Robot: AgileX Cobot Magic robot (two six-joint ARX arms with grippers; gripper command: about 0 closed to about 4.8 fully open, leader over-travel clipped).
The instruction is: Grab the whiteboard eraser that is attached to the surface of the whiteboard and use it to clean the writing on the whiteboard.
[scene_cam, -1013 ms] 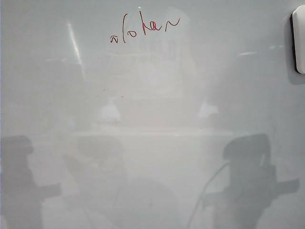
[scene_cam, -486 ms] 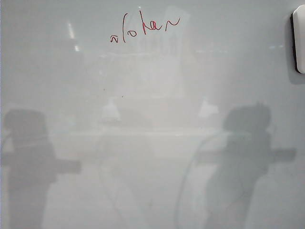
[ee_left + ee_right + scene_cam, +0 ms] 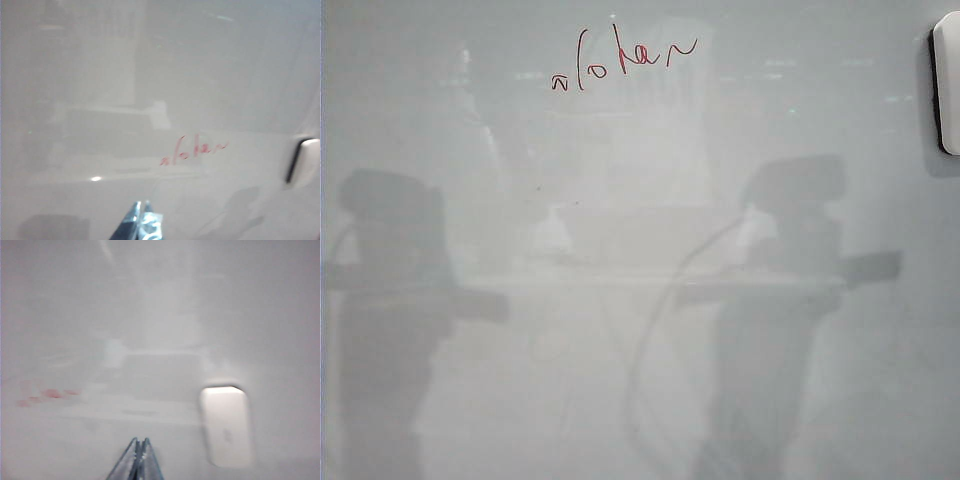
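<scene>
The whiteboard [image 3: 640,330] fills every view, pale and glossy. Red writing [image 3: 623,58] sits near its top centre; it shows small in the left wrist view as writing [image 3: 194,152] and blurred in the right wrist view as writing [image 3: 46,395]. The whiteboard eraser [image 3: 948,82], white with a black edge, clings to the board at the right edge. The right wrist view has the eraser [image 3: 226,425] beside and ahead of my right gripper [image 3: 139,441], which is shut and empty. My left gripper [image 3: 140,204] is shut, empty, short of the writing, with the eraser [image 3: 303,163] far to the side.
In the exterior view the arms appear only as dark shadows on the board, one at the left [image 3: 390,300] and one at centre right [image 3: 785,290]. Faint room reflections cross the middle. A few tiny dark specks [image 3: 537,187] dot the surface.
Both arm shadows have climbed up the board. The right shadow has also shifted left. The eraser and writing have stayed put.
</scene>
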